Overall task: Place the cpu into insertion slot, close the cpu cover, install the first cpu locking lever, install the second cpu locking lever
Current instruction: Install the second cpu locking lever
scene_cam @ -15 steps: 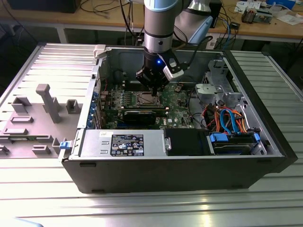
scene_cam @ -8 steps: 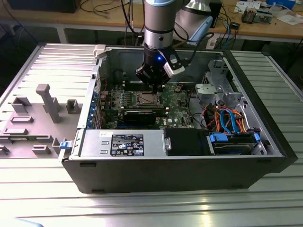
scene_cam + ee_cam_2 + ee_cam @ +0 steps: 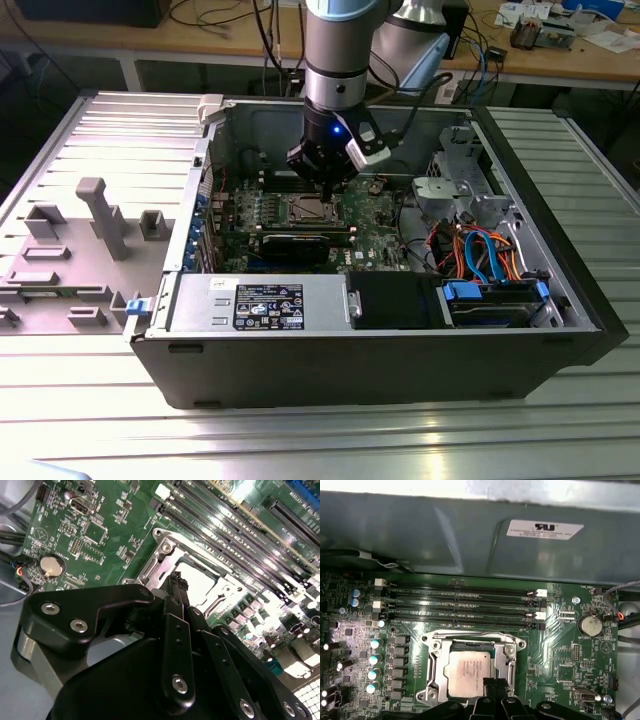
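The cpu [image 3: 469,672], a silvery square chip, lies in the insertion slot [image 3: 308,209] on the green board. The cpu cover [image 3: 436,667], a silvery frame, lies flat around it, and the chip's top [image 3: 196,582] shows through its window. A thin metal rod [image 3: 470,635] runs along one edge of the frame; I cannot tell whether the locking levers are latched. My gripper [image 3: 493,684] is shut with nothing between its fingers. Its black tips [image 3: 177,581] hover low at the socket's edge, over one corner of the chip. In the exterior view the gripper [image 3: 322,184] hangs just behind the socket.
Long memory slots [image 3: 465,605] run beside the socket, with the case wall [image 3: 470,535] beyond them. A coin battery [image 3: 591,625] sits on the board. A black graphics card [image 3: 300,243], a power supply [image 3: 260,303] and a drive cage with cables [image 3: 490,260] crowd the case.
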`<state>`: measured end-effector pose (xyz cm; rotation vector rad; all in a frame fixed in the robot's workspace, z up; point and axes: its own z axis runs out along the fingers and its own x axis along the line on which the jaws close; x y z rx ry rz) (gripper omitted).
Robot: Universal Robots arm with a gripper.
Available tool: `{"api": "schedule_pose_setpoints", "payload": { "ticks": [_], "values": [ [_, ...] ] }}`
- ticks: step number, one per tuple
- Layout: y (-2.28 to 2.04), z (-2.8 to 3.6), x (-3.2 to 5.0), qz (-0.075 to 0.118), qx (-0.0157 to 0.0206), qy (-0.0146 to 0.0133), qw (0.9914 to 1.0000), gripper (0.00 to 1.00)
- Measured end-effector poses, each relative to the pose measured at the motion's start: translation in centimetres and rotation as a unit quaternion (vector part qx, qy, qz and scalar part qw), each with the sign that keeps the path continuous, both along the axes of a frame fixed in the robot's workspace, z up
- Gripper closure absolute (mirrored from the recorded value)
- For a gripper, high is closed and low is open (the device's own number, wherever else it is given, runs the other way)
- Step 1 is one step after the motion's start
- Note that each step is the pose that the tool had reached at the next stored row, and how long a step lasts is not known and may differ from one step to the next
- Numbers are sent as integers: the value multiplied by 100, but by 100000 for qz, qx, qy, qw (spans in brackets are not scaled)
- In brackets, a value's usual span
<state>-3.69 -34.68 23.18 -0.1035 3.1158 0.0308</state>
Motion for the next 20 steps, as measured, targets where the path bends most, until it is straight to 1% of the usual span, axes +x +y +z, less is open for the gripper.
{"api": "schedule_pose_setpoints", "payload": {
  "ticks": [2,4,6,7,10,12,14,16,17,18,19,20],
  "values": [
    [-10,12,-1,-17,-14,5,100000,89],
    [-14,54,-4,-22,-1,-3,100000,89],
    [-31,56,-4,-16,10,-5,100000,89],
    [-48,54,-4,-17,2,-3,100000,89],
    [-119,42,-4,-20,10,-4,100000,89],
    [-175,38,-5,-27,-2,28,100000,89],
    [-211,38,-6,-28,7,80,100000,89],
    [-227,44,-10,-40,9,218,100000,89],
    [-231,47,-11,-41,0,344,99999,89],
    [-237,60,-13,-43,8,808,99997,89],
    [-239,71,-14,-43,3,1023,99995,89],
    [-240,71,-14,-52,25,1043,99995,89]
  ]
}}
